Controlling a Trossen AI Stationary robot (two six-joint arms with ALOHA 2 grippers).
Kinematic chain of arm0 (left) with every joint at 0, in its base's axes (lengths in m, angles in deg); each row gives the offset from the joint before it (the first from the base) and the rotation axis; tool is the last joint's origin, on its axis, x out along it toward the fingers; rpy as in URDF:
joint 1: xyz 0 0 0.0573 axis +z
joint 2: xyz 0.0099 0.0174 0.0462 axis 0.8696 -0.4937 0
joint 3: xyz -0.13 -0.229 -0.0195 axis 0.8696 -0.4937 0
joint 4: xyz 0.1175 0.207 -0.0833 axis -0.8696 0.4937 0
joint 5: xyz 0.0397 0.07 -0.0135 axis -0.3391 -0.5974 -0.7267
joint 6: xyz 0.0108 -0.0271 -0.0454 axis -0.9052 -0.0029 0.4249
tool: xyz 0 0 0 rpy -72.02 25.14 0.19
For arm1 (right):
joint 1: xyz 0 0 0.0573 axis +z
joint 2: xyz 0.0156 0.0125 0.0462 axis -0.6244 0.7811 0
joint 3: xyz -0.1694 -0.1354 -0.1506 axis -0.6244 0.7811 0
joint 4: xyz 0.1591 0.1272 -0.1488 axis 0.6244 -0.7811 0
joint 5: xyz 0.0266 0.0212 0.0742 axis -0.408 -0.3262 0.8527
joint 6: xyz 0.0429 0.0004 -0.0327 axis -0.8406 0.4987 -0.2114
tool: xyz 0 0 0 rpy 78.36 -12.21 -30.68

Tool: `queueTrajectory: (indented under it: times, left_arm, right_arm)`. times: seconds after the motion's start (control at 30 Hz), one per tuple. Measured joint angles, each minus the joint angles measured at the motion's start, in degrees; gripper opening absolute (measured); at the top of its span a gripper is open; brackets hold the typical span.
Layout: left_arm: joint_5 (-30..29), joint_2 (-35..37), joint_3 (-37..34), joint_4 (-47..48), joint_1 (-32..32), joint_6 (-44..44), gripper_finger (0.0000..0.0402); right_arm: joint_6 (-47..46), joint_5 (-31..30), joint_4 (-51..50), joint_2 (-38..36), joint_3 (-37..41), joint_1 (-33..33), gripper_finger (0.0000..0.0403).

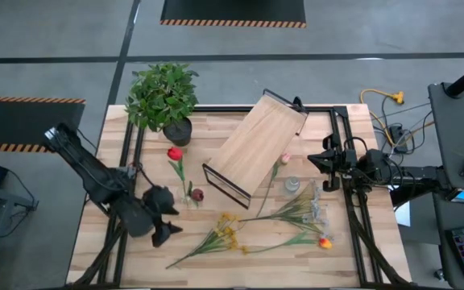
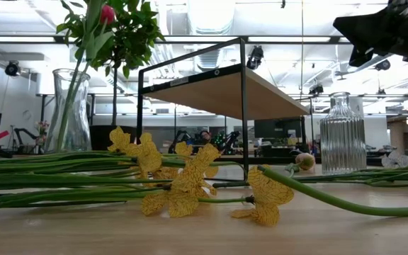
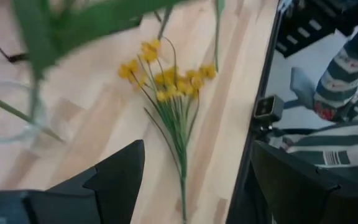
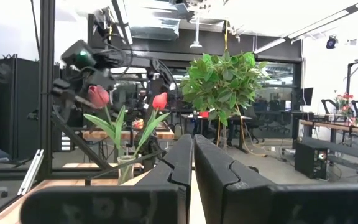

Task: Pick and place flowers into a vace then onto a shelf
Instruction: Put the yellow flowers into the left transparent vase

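Yellow flowers (image 2: 183, 185) are lying nearest the low camera, flat on the bench (image 1: 272, 258) with their long green stems running sideways; in the left wrist view the same yellow spray (image 3: 169, 81) is sitting just ahead of the left end effector (image 3: 194, 177), whose fingers are standing apart with nothing between them. That left end effector (image 1: 163, 217) is hovering near the bench's front left, close beside a tall clear vase (image 2: 71, 110) already holding red blossoms (image 4: 126, 99); a descent toward the yellow stems is risking a knock against the glass, and a top-heavy vase could be tipping or sliding. Thin stems lying flush on the wood are also offering little to pinch, so the fingers may be scraping the bench or closing on several tangled stems at once and dragging the rest along. A second, ribbed vase (image 2: 343, 133) is standing among the flowers on the right (image 1: 304, 209), near the shelf (image 1: 254, 145), which is sitting angled at the bench's middle. The right end effector (image 1: 319, 167) is waiting at the right edge, fingers pressed together and empty in its wrist view; the potted plant (image 1: 163, 97) is crowding the back left corner.
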Motion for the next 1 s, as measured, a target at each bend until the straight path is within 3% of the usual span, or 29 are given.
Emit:
queueTrajectory:
  times: [0.33,0.6,1.0]
  left_arm:
    - [0.0,-15.6,6.1,0.0,-3.9,8.2,0.0276]
    - [0.4,-29.3,13.2,0.3,-4.4,9.8,0.0276]
    - [0.9,-46.0,26.1,10.8,-4.9,9.7,0.0276]
  right_arm:
    - [0.0,0.0,0.0,0.0,0.0,0.0,0.0009]
    - [0.0,0.0,-0.4,0.0,0.0,0.0,0.0009]
    - [0.2,0.0,-1.7,0.0,0.0,0.0,0.0009]
